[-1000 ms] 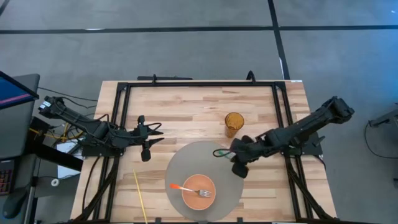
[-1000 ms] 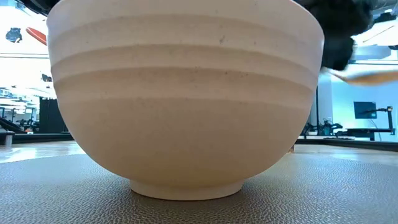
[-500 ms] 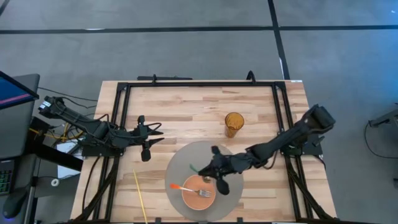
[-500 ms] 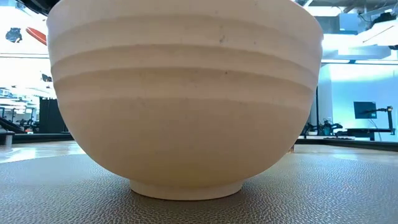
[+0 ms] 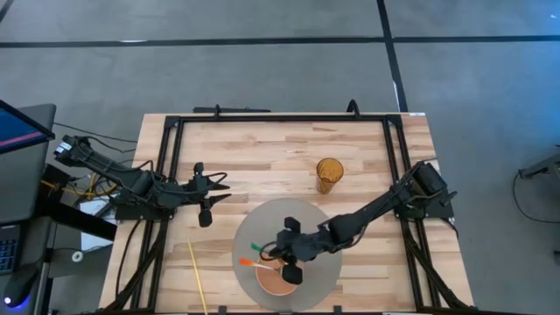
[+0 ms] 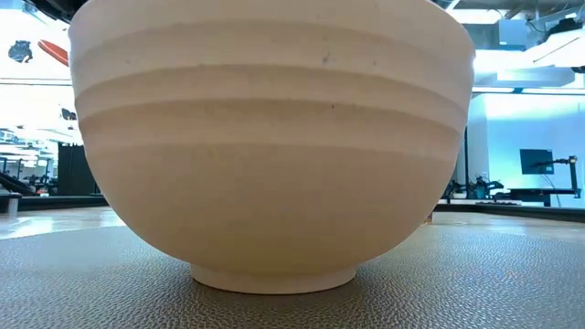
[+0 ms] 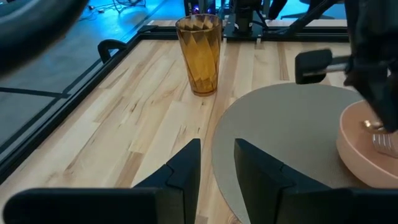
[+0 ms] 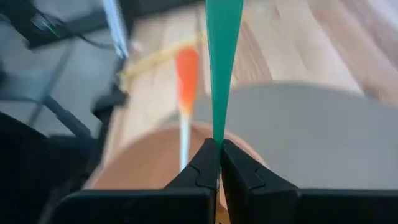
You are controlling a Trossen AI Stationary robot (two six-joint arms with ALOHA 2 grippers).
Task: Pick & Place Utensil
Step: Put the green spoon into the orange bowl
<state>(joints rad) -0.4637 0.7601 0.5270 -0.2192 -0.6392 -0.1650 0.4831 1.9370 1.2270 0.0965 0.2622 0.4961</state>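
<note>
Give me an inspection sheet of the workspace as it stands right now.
Surface: wooden table with a round grey mat.
Job's things: pink bowl on the mat holding an orange-handled fork; green utensil pinched in the right gripper over the bowl.
Clutter: amber glass upright off the mat; yellow stick near the front edge.
Grippers: left gripper idle at the table's left, fingers slightly apart.
Cables: bundle off the left edge.
Surroundings: grey floor, monitor at left.

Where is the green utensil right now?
The green utensil is pinched in the right gripper, held over the bowl on the round grey mat at the table's front middle, beside the orange-handled fork.
</note>
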